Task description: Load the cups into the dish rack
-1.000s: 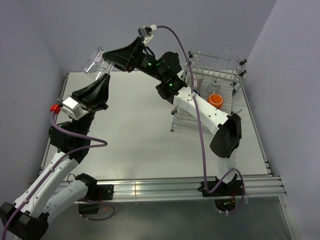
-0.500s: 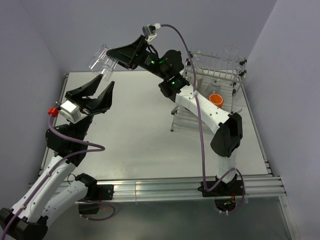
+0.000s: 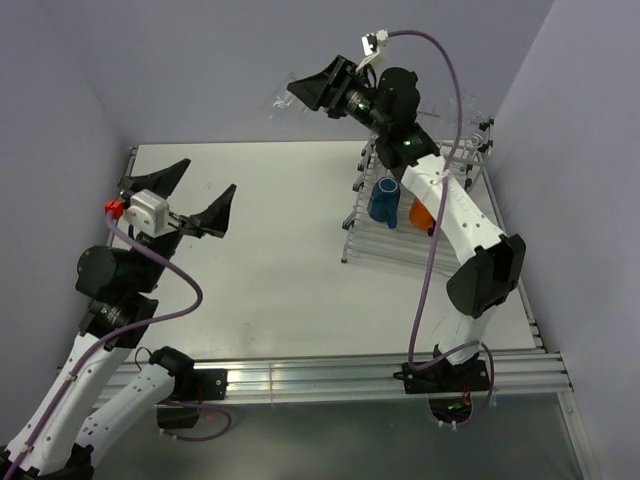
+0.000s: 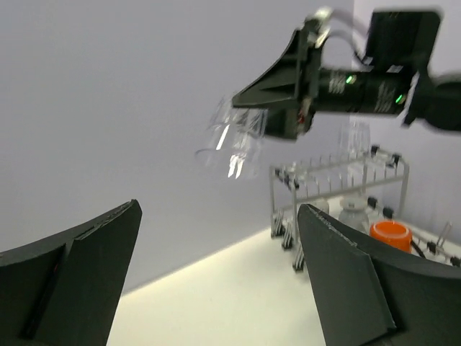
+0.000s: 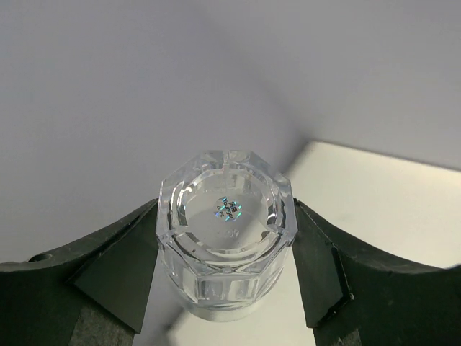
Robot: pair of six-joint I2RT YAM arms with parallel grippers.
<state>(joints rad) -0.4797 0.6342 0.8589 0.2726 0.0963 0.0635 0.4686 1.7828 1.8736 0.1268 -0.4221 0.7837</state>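
1. You're looking at a robot lab test cell, not a kitchen: bare lilac-grey walls [image 3: 200,60] box in a white table [image 3: 280,260] along its left, far and right edges.
2. An aluminium rail [image 3: 320,378] runs along the near edge, and two robot arms, left [image 3: 110,330] and right [image 3: 470,240], are bolted there.
3. Purple cables [image 3: 459,90] loop openly over the arms.
4. A wire dish rack [image 3: 380,245] at the far right corner is a household prop on the bench.

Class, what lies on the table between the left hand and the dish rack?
Nothing: the top view shows only bare white table between the left hand and the dish rack.
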